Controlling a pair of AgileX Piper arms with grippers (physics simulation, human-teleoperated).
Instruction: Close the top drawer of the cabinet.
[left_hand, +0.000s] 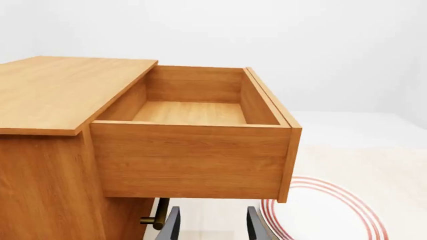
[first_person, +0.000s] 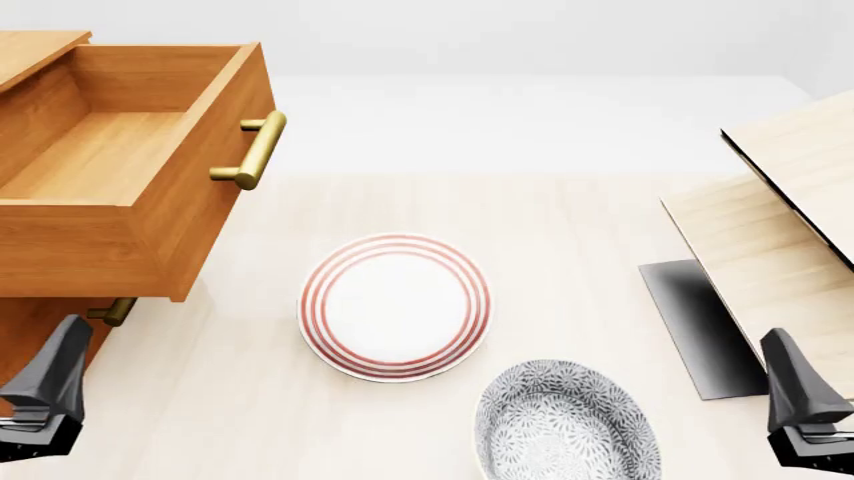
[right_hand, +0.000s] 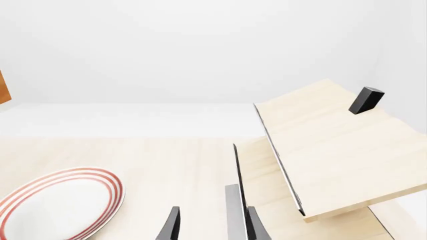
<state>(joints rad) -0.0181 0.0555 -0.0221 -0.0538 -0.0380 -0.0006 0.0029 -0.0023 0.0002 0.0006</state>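
Standing wide open, the top drawer (first_person: 127, 165) juts out rightward from the cabinet (first_person: 38, 335) at the far left of the bench (first_person: 574, 250), its brass handle (first_person: 254, 150) facing right and its inside bare. Below it a second brass handle (first_person: 114, 310) peeks out. The left pincer (first_person: 47, 385) hangs at the near left, just in front of the cabinet, jaws parted and gripping nothing. The right pincer (first_person: 801, 400) sits at the near right beside pale wood furniture (first_person: 774, 250), likewise parted with nothing between. A red-ringed plate (first_person: 395, 306) and a grey patterned plate (first_person: 567, 420) lie between them.
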